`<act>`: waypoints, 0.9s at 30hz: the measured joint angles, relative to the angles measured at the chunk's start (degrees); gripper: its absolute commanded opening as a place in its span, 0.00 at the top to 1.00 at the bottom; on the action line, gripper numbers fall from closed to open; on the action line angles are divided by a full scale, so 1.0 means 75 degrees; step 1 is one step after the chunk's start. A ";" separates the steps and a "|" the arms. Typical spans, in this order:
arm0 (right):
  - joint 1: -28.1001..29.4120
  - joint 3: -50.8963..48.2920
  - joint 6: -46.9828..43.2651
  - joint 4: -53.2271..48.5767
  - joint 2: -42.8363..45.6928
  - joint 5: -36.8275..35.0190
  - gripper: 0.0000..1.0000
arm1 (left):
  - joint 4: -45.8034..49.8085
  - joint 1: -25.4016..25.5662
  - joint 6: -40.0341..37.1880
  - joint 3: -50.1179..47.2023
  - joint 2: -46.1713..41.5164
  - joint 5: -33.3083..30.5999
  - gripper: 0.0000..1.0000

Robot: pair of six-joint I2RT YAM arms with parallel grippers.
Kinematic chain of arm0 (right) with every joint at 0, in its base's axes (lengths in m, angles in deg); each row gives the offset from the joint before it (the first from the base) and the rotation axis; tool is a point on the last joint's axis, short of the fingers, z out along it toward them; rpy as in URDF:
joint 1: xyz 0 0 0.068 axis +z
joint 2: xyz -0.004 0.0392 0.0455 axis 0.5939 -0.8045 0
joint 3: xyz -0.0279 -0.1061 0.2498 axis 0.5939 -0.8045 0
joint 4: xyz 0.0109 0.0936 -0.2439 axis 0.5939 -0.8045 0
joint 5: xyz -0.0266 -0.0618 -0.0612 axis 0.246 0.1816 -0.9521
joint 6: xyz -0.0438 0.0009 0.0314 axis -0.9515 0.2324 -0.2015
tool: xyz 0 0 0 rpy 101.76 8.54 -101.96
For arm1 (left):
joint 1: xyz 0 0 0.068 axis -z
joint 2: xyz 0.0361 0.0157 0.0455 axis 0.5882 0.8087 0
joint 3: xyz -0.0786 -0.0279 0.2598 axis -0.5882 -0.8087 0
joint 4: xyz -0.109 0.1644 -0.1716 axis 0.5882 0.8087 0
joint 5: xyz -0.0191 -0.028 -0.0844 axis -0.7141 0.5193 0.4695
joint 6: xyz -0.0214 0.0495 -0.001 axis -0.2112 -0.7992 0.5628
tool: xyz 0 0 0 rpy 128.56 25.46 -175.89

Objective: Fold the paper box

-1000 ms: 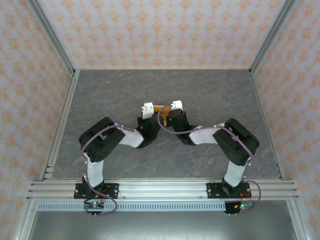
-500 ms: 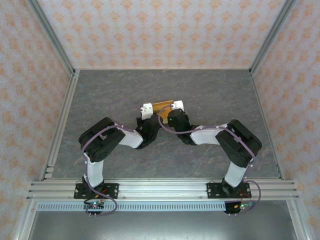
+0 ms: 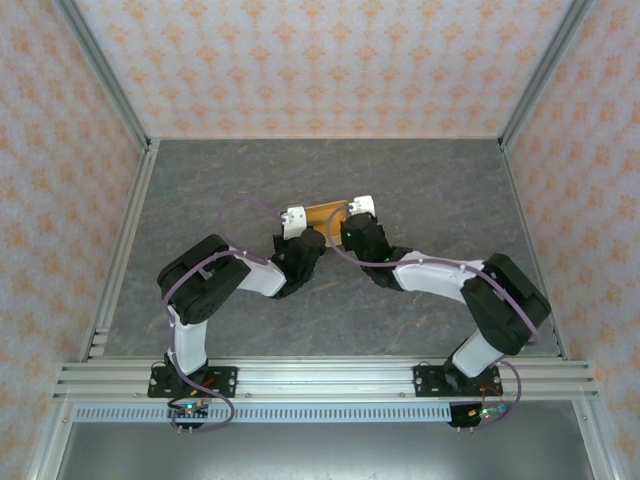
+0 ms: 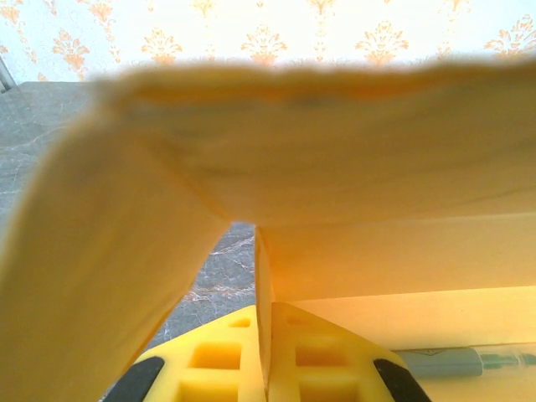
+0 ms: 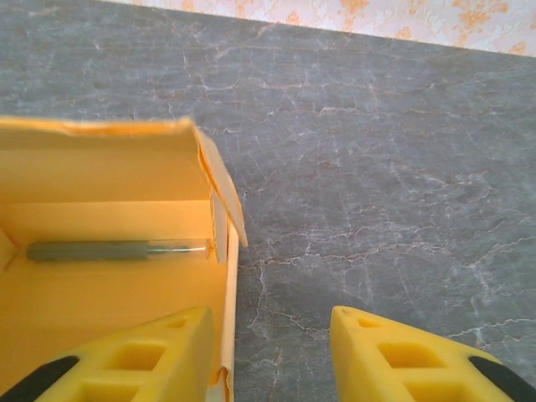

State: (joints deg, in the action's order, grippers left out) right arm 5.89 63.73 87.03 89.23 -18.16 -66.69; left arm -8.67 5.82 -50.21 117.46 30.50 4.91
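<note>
Though raised into an open tray at centre of grey marbled bench (image 3: 200,200), not yet closed: light orange thin-card paper box (image 3: 325,213), end flap loose, top open. One wall pinched in left hand (image 4: 265,327); right hand (image 5: 270,322) spread wide, gripping nothing.

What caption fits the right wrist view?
Right gripper, open, straddles an end wall of the paper box; a thin stick lies inside.

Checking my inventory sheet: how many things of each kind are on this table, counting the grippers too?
Paper box: 1
Stick, lying inside the box: 1
Grippers: 2 (left gripper, right gripper)
Total: 4
</note>
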 measured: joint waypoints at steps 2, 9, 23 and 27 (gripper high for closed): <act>-0.0032 0.0087 -0.0026 -0.0297 0.0306 0.0085 0.55 | -0.0009 0.0000 -0.0055 0.0000 0.0000 0.0000 1.00; -0.0766 0.1367 0.0294 -0.1708 0.0892 0.1134 0.44 | -0.0012 0.0000 -0.0114 0.0000 0.0000 0.0000 1.00; -0.1763 0.5394 0.1926 -0.4616 -0.1941 0.3561 0.33 | -0.0017 0.0006 -0.0172 0.0000 0.0000 -0.0006 1.00; -0.1743 0.5715 0.2037 -0.5123 -0.2515 0.3864 0.33 | -0.0015 0.0009 -0.0175 0.0000 0.0000 -0.0015 1.00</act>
State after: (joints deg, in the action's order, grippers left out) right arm -7.18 106.59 102.31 50.80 -37.02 -37.70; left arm -8.78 5.88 -51.52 117.46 30.50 4.80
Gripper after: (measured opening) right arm 0.669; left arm 0.051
